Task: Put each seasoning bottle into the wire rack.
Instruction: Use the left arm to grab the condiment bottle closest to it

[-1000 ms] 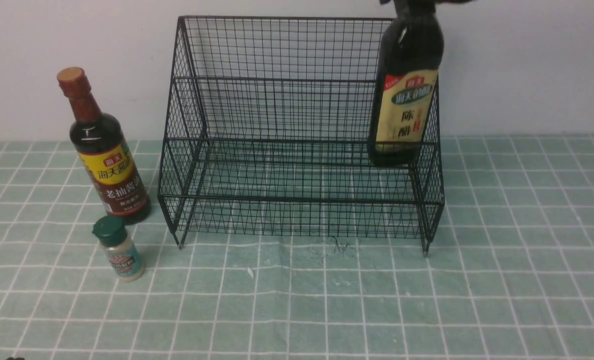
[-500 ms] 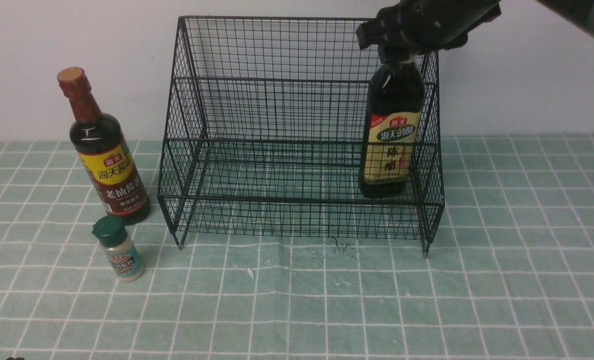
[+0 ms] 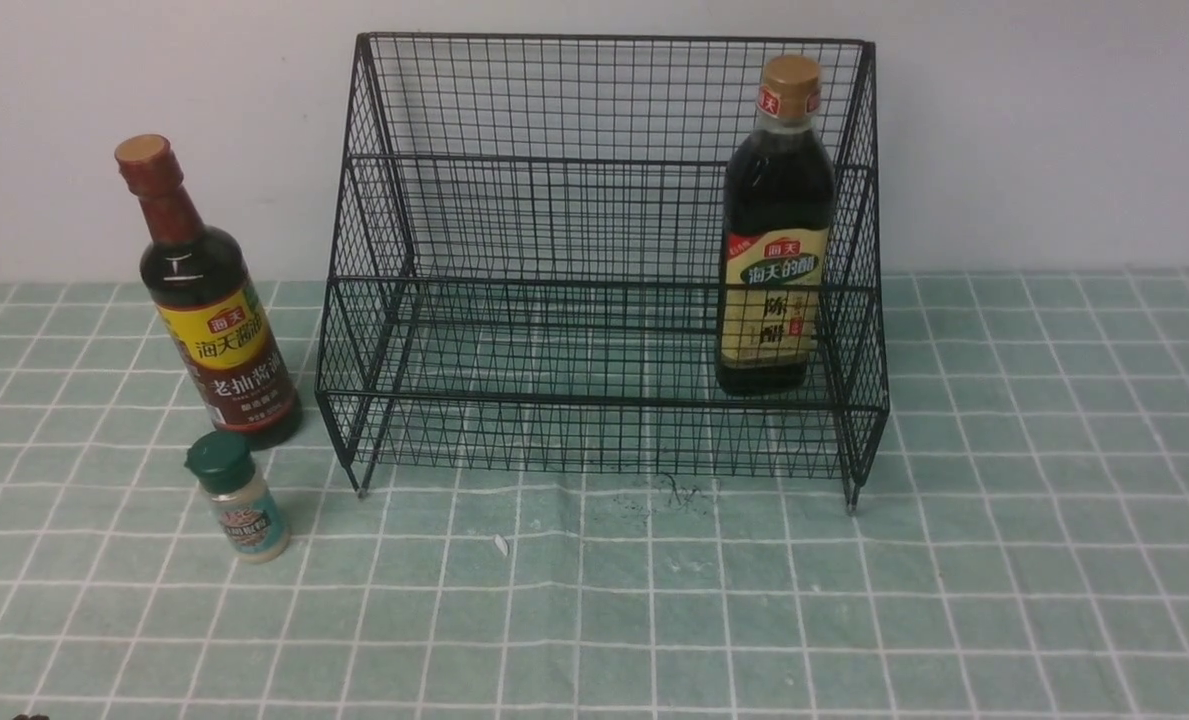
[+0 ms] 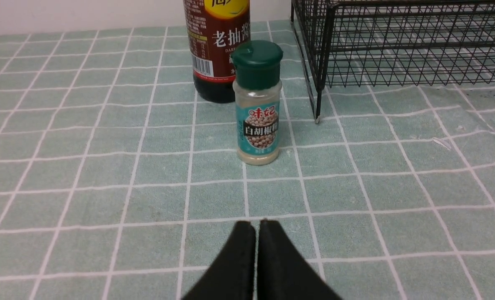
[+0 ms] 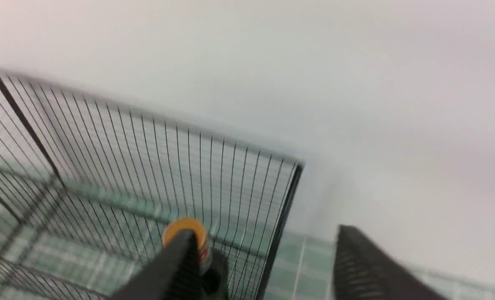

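The black wire rack (image 3: 594, 160) stands at the back of the table. The tan-capped dark bottle with the beige label (image 3: 774, 230) stands upright in the rack's lower tier at the right end; its cap (image 5: 185, 230) shows in the right wrist view. The red-necked bottle (image 3: 209, 300) and the tiny green-capped shaker (image 3: 239, 497) stand on the cloth left of the rack. My left gripper (image 4: 257, 223) is shut and empty, a short way from the shaker (image 4: 257, 104). My right gripper (image 5: 264, 241) is open and empty, above the rack's right side, out of the front view.
A green checked tablecloth (image 3: 594, 620) covers the table. A white wall (image 3: 1054, 130) rises right behind the rack. A small white scrap (image 3: 500, 544) and dark specks (image 3: 674, 492) lie on the cloth in front of the rack.
My right gripper lowered the tan-capped bottle into the rack's lower tier, let go of it and rose out of the front view. The left arm has not moved.
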Controlling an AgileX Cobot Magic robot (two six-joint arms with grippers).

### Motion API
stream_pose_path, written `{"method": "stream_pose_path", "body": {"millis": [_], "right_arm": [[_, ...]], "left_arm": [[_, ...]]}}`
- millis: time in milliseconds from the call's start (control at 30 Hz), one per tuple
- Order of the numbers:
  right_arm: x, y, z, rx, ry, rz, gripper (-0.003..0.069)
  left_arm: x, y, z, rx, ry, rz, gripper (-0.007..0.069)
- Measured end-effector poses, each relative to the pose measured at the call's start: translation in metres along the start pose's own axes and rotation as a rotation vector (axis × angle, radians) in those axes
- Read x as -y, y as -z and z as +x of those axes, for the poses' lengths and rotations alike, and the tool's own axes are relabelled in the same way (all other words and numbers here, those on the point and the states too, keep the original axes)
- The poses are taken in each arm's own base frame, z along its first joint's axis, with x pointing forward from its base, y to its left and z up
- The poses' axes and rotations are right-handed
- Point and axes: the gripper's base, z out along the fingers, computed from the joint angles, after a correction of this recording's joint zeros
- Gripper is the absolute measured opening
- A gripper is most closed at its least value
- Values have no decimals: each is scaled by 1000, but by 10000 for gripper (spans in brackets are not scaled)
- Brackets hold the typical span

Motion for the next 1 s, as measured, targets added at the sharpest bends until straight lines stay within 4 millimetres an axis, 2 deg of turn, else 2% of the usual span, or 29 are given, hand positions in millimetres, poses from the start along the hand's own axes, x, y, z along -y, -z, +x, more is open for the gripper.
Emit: {"method": "stream_pose_path", "body": {"millis": [67, 100, 133, 233, 267, 300, 333, 367, 400, 433, 467, 500, 633, 767, 1000], "right_arm": [[13, 54, -1, 87, -23, -6, 160], [13, 53, -1, 83, -22, -6, 146], [25, 102, 7, 153, -51, -19, 58], [41, 162, 39, 204, -113, -39, 0], [42, 165, 42, 206, -117, -40, -1], [50, 189, 75, 206, -146, -50, -10], [50, 189, 75, 209, -146, -51, -10], [54, 201, 114, 241, -161, -69, -13], [55, 202, 125, 280, -162, -83, -14], [54, 201, 147, 345, -162, -108, -14], [54, 201, 151, 357, -161, -113, -14], [53, 196, 181, 445, -154, -143, -14], [48, 187, 238, 694, -158, -221, -15], [46, 178, 274, 795, -197, -277, -15], [41, 152, 301, 737, -182, -275, -15]], "left_arm": [[0, 0, 0, 0, 0, 0, -6], [0, 0, 0, 0, 0, 0, -6], [0, 0, 0, 0, 0, 0, -6], [0, 0, 0, 0, 0, 0, -6], [0, 0, 0, 0, 0, 0, -6], [0, 0, 0, 0, 0, 0, -6], [0, 0, 0, 0, 0, 0, -6], [0, 0, 0, 0, 0, 0, -6], [0, 0, 0, 0, 0, 0, -6], [0, 0, 0, 0, 0, 0, -6], [0, 0, 0, 0, 0, 0, -6], [0, 0, 0, 0, 0, 0, -6], [0, 0, 0, 0, 0, 0, -6], [0, 0, 0, 0, 0, 0, -6], [0, 0, 0, 0, 0, 0, -6]]}}
